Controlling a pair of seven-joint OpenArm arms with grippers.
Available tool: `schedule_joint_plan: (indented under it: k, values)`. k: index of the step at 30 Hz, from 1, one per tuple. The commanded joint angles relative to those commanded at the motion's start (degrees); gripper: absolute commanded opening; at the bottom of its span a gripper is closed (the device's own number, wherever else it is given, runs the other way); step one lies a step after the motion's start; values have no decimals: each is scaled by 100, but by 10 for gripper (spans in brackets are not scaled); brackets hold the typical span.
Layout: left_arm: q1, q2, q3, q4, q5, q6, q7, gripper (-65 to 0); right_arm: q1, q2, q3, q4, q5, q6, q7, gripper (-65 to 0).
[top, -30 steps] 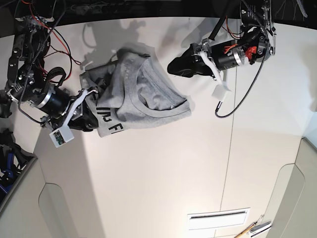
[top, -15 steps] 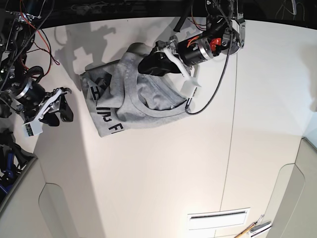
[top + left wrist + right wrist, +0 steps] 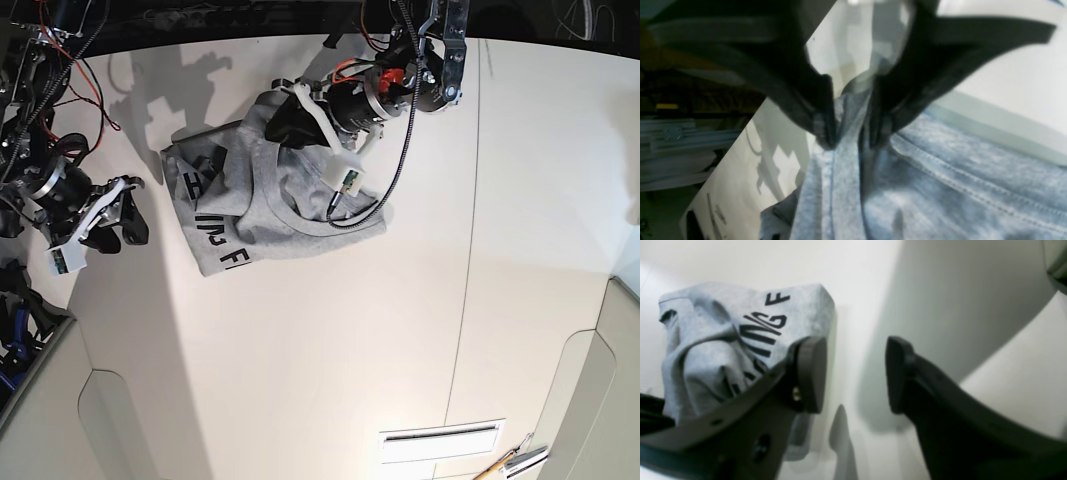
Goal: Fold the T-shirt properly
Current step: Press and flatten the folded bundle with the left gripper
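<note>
My left gripper (image 3: 848,133) has its black jaws pinched narrow on a stitched fold of the crumpled heather-grey cotton T-shirt (image 3: 270,205) with black block lettering, near the bundle's far upper edge on the white table (image 3: 400,330). My right gripper (image 3: 855,373) hangs wide apart and empty over bare table, just beside the shirt's lettered corner. The shirt lies bunched toward the table's far left part, not yet spread flat. I judge the main risk is the pinch catching several layers at once: lifting from here would drag the whole heap instead of opening it. The left arm's loose black cable (image 3: 385,185) drapes over the fabric and could snag it. The thin bite might also slip free.
</note>
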Motion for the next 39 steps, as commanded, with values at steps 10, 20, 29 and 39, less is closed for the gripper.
schedule_joint_plan:
  k: [10,20,29,39]
  values:
    - [-114,-42,-2,291,-212,-142,767,-650,-2,0,0,0,-2,0,26,-367]
    - [-109,-769,-7,935,-229,-167,1220,-650,-2,0,0,0,-9,2,26,-367]
    - [-111,-1419,-7,938,-116,-167,1276,-650,-2,0,0,-2,-114,2,24,-367]
    - [-109,-1598,-7,938,-153,-167,1370,-459,-2,2,0,-9,-153,0,61,-367]
